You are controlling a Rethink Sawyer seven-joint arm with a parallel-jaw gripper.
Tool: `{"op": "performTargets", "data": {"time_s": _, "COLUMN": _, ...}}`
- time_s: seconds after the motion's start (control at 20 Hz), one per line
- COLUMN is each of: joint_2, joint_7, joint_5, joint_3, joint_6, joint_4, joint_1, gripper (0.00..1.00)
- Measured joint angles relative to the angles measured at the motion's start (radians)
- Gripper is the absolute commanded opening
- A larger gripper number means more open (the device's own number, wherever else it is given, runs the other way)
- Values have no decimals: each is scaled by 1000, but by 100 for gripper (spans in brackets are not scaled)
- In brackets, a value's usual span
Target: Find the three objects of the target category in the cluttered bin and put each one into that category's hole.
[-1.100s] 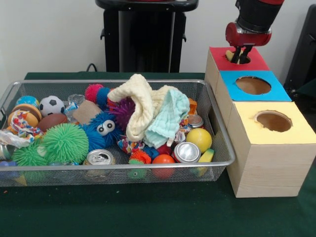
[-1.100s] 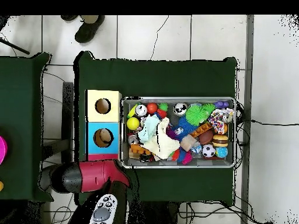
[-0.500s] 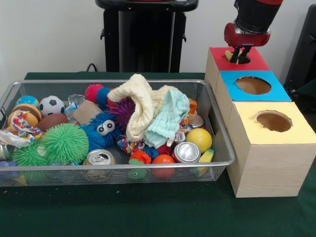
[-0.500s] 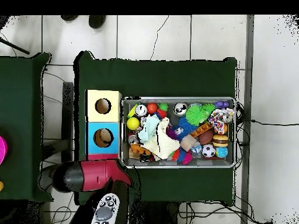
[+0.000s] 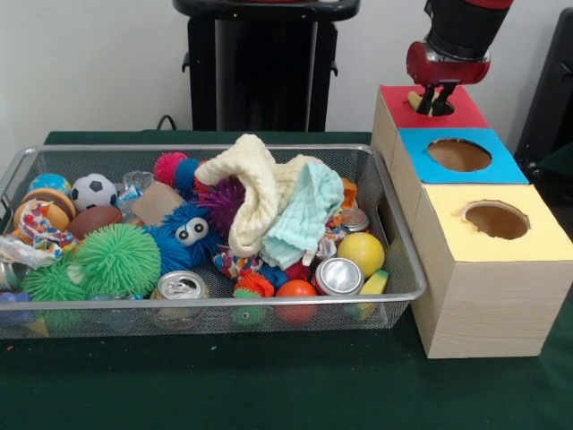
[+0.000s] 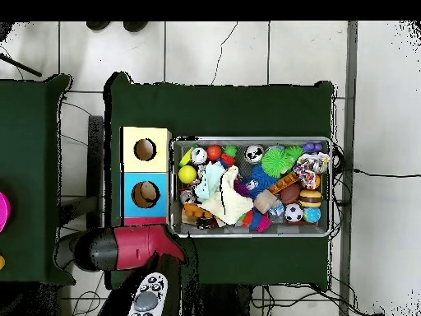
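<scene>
**Drop at the red box**

Near: wire basket [image 5: 269,298] full of toys, cans [image 5: 338,276], balls, cloths [image 5: 269,202]. Beside it: yellow box [image 5: 488,260], blue box [image 5: 458,166], then red box [image 5: 398,98] at the far end. Gripper [image 5: 436,100] above the red hole; fingers slightly parted round a small pale item, grip uncertain. Judged step: release; next, return to the basket.

Plain off-white wall [image 5: 89,63] behind, green-covered table [image 5: 269,385], second green table [image 6: 29,164] alongside, white tiled floor [image 6: 382,123] with cables.

Dark green tablecloth [image 5: 269,394], white tiled floor [image 6: 247,49], second green table [image 6: 25,164] beside, pink object [image 6: 2,210] at its edge.
</scene>
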Motion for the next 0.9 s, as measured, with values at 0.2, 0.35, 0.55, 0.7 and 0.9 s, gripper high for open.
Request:
{"op": "performTargets", "data": {"time_s": 0.2, "joint_2": 0, "joint_7": 0, "joint_5": 0, "joint_3": 0, "joint_6": 0, "joint_4": 0, "joint_1": 5, "gripper": 100}}
{"op": "performTargets", "data": {"time_s": 0.35, "joint_2": -1, "joint_7": 0, "joint_5": 0, "joint_3": 0, "joint_6": 0, "joint_4": 0, "joint_1": 5, "gripper": 100}}
{"op": "performTargets", "data": {"time_s": 0.55, "joint_2": -2, "joint_7": 0, "joint_5": 0, "joint_3": 0, "joint_6": 5, "joint_4": -1, "joint_1": 10, "gripper": 100}}
{"op": "performTargets", "data": {"time_s": 0.7, "joint_2": -2, "joint_7": 0, "joint_5": 0, "joint_3": 0, "joint_6": 5, "joint_4": 0, "joint_1": 10, "gripper": 100}}
{"op": "performTargets", "data": {"time_s": 0.9, "joint_2": -2, "joint_7": 0, "joint_5": 0, "joint_3": 0, "joint_6": 5, "joint_4": 0, "joint_1": 10, "gripper": 100}}
